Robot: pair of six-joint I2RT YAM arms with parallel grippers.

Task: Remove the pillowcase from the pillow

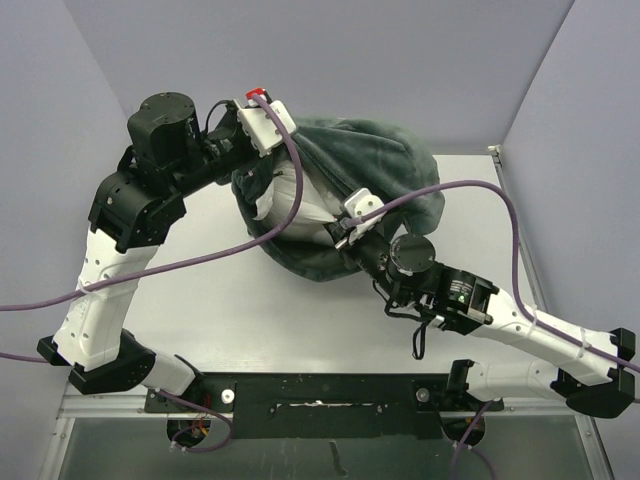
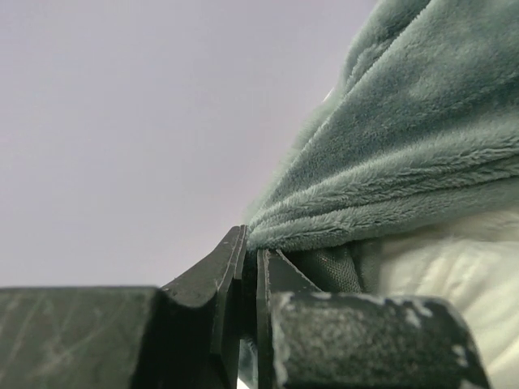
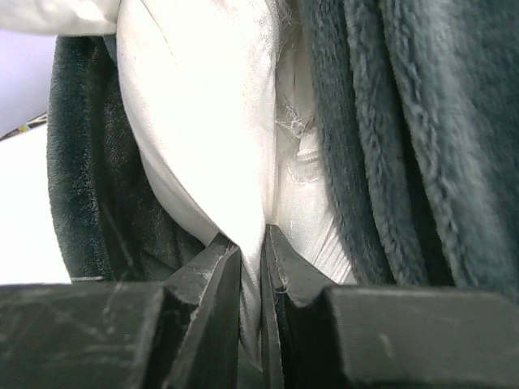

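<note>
Fleece of the pillowcase (image 1: pixel 385 165), dark grey-green side outward, is bunched into a rounded heap held up in the air over the far middle of the counter (image 1: pixel 230 300), with no striped face on show. The pillow (image 1: pixel 310 213) is wrapped inside it, and only a white patch is exposed, at the heap's near-left side where the cover's mouth gapes. The heap's long axis is judged to run from left to right, with the closed bulk of the cover toward the far right. At the far-left end of the mouth, the left pincer (image 2: pixel 250 243) is closed to a narrow slit on the cover's folded hem, which is nipped between its 2 fingers in the left wrist view. At the near side of the heap, the right pincer (image 3: pixel 253 243) is closed almost fully on a fold of the white pillow cloth, with fleece hanging on both sides of it. The 2 grips are set close together at the mouth, on opposite edges of the exposed patch, and each arm is nearest to its own hold. The coming move is judged to turn on this: the pillow must leave through the near-left mouth, so the 2 holds would have to be drawn apart along the long axis.
</note>
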